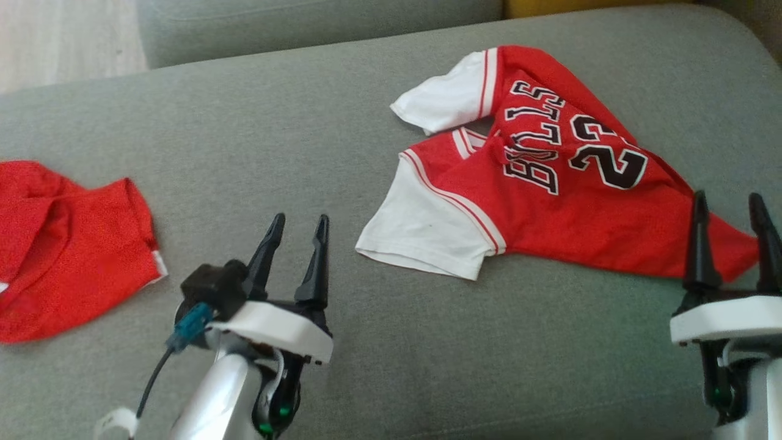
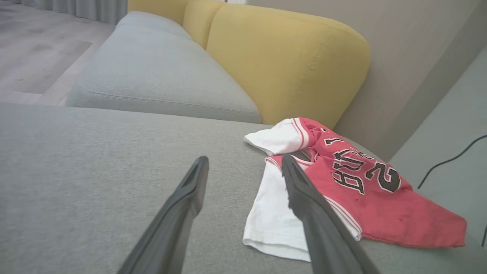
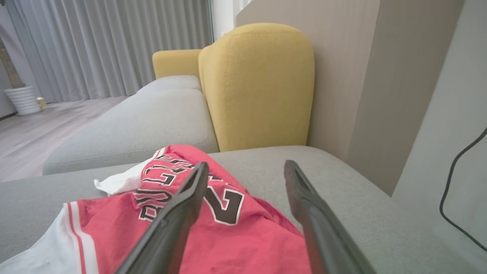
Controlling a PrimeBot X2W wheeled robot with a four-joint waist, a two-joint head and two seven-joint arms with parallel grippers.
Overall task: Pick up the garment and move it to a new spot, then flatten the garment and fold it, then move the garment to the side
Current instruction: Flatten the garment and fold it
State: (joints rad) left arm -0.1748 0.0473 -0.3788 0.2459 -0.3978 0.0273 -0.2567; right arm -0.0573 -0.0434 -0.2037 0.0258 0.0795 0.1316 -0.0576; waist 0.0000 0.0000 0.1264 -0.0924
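You have one jersey [image 1: 550, 183] to work with: red, with two white sleeves and black lettering and numbers. It lies crumpled on the right part of the grey cushion [image 1: 244, 122], its collar toward the middle and its hem trailing off to the right. A second red garment [image 1: 67, 244] lies bunched at the cushion's left edge, well apart from the jersey.

Your right gripper [image 1: 728, 197] stands at the jersey's hem corner with its two fingers spread wide and nothing clamped between them. From the right wrist, that gripper [image 3: 247, 164] looks along the jersey [image 3: 243, 236], one finger crossing the printed numbers.

Your left gripper [image 1: 302, 217] hangs over bare cushion just left of the near sleeve, also wide and holding nothing. From the left wrist, this gripper [image 2: 244, 158] has the jersey [image 2: 365, 190] just to its right.

Behind the cushion you can see two yellow backrests [image 3: 258, 87], a grey curtain [image 3: 114, 45], one white pot [image 3: 23, 99] on the floor, and one black cable [image 3: 452, 182] on the wall.
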